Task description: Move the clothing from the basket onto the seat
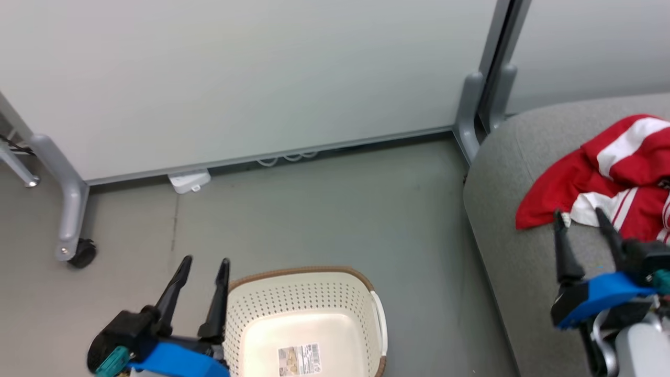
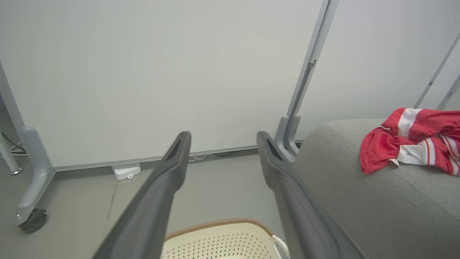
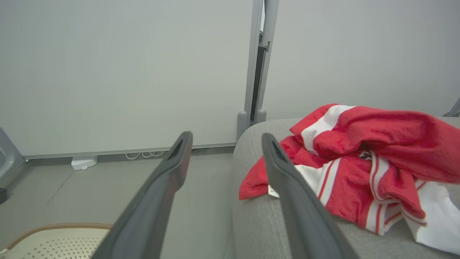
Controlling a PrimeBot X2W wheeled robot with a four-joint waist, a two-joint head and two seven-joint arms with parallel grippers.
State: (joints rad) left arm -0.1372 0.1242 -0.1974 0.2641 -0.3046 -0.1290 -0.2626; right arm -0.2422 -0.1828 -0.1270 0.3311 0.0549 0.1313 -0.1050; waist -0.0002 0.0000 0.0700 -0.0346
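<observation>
Red-and-white clothing (image 1: 617,173) lies crumpled on the grey seat (image 1: 513,251). Left gripper (image 1: 205,261), beside the basket (image 1: 309,298), and right gripper (image 1: 578,213), over the seat, are both spread and empty. The print on the basket's barcode label (image 1: 299,359) seems illegible.

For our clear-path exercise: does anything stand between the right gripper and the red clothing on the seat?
Nothing visible does. The open right gripper is right at the near edge of the clothing, which already lies on the seat, outside the basket.
</observation>
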